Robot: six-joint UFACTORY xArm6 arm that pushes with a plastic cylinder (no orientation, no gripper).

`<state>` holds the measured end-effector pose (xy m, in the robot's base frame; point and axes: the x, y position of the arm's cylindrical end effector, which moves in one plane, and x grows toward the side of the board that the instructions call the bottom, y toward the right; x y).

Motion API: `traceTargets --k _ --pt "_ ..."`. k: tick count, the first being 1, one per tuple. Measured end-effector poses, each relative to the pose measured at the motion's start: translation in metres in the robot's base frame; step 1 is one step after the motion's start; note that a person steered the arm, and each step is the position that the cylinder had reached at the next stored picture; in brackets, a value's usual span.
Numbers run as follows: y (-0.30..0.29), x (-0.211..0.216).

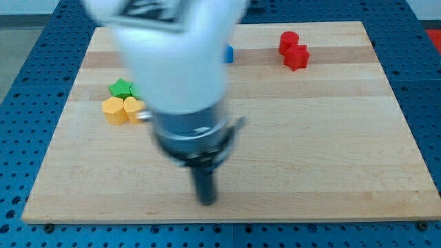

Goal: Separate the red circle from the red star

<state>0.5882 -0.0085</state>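
Claw none, only my tip (pixel 207 201), well apart from touching red circle (pixel 289 41) and red star (pixel 298 57).

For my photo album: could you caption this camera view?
My tip sweeps low over the board, far from the touching red circle and red star at top right.

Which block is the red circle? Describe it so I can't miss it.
Look at the wooden board's top right corner, where two red blocks touch. The red circle is the upper left one, round-topped; the red star below it looks angular. My tip is far off, near the bottom edge.
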Motion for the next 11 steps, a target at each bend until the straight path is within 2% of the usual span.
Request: traceTargets --k 1,2,3,4,5,6,7,8,11 --pt "0.074 -0.061" --pt "0.096 -0.105" --pt "0.097 -0.105" --pt "0.128 -0.105" --pt "0.204 -0.072" --pt "0.286 -0.068" --pt "0.351 -0.110" --pt "0.353 -0.128" --pt "0.346 -0.298"
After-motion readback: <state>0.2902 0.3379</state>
